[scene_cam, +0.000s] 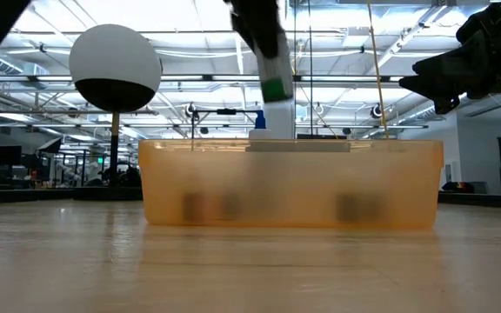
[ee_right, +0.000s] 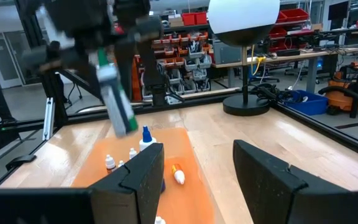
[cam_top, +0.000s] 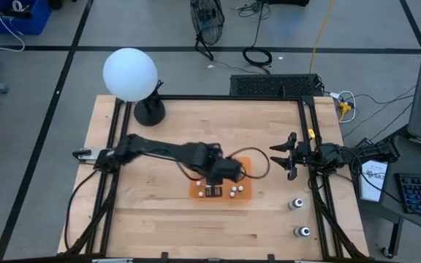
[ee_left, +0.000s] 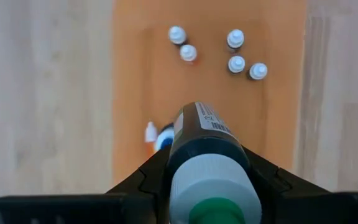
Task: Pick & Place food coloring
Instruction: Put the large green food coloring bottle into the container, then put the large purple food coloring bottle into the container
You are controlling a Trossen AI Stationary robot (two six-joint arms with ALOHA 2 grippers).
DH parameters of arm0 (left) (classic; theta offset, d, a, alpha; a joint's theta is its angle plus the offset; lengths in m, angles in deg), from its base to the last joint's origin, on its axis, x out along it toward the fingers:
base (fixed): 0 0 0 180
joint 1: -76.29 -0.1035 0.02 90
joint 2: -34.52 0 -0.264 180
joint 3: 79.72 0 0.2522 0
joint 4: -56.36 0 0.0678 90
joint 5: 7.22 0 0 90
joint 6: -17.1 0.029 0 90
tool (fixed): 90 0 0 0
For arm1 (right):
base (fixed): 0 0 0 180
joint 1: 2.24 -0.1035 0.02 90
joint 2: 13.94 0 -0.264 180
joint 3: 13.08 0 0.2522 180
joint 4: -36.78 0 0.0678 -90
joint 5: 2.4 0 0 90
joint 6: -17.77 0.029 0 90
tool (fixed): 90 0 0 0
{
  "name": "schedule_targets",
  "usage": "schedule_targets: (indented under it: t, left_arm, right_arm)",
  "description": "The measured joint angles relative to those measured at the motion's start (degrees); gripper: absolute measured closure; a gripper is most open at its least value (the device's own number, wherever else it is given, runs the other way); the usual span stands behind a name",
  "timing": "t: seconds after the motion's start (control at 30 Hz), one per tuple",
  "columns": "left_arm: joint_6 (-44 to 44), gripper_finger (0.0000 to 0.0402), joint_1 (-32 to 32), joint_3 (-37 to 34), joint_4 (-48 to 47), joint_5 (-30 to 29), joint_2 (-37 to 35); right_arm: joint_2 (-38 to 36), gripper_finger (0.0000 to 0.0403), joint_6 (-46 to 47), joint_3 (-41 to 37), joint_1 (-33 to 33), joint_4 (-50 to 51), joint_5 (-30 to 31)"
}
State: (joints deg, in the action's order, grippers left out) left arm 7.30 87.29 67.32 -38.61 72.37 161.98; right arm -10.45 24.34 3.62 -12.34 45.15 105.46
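My left gripper (ee_left: 205, 171) hangs over the flat orange tray (cam_top: 245, 191) at mid-table, shut on a dark food coloring bottle (ee_left: 199, 134) with a grey cap and green tip. Several tiny white-capped bottles (ee_left: 236, 63) stand on the tray, and one more (ee_left: 150, 132) lies beneath the held one. In the low view the held bottle (scene_cam: 273, 74) is above the tray wall (scene_cam: 294, 187). My right gripper (cam_top: 289, 155) waits open near the table's right side, its fingers (ee_right: 145, 171) level and facing the tray (ee_right: 185, 149). My left gripper pinches the dark bottle between its two fingers (ee_left: 145, 177) at the upper body just below the grey cap (ee_left: 194, 149). The fingers come from above, pointing down. The bottle (ee_right: 118, 99) is lifted clear over the tray, cap uppermost, and tilts below the fingers.
A big white globe (cam_top: 130, 73) on a black base (cam_top: 150, 111) stands at the table's far left. Two larger grey-capped bottles (cam_top: 295, 204) (cam_top: 303, 231) stand on the wood near the right near corner. Black frame rails (cam_top: 115, 183) run along both sides.
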Motion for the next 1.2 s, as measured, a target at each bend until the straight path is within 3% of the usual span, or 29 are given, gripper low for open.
schedule_targets:
  t: [0.37,0.7,0.93,1.0,1.2]
  left_arm:
    - [0.7,0.0266,0.0,-2.12,1.16,4.92,8.38]
    - [0.74,0.0266,-0.02,-11.72,11.97,9.35,8.2]
    - [0.11,0.0266,-0.04,-12.18,12.13,10.27,8.05]
    - [-0.38,0.0241,-0.07,-10.91,11.0,10.4,8.38]
    - [-1.47,0.0082,0.07,-4.7,6.48,10.81,8.56]
  right_arm:
    - [0.02,0.022,0.0,0.0,0.0,0.0,0.0]
    - [0.02,0.022,0.0,0.02,0.0,0.0,-0.01]
    - [0.02,0.022,0.0,0.02,0.0,-0.02,0.0]
    - [0.01,0.022,0.0,0.01,0.0,-0.01,-0.01]
    - [0.0,0.022,0.0,0.02,0.0,-0.02,-0.02]
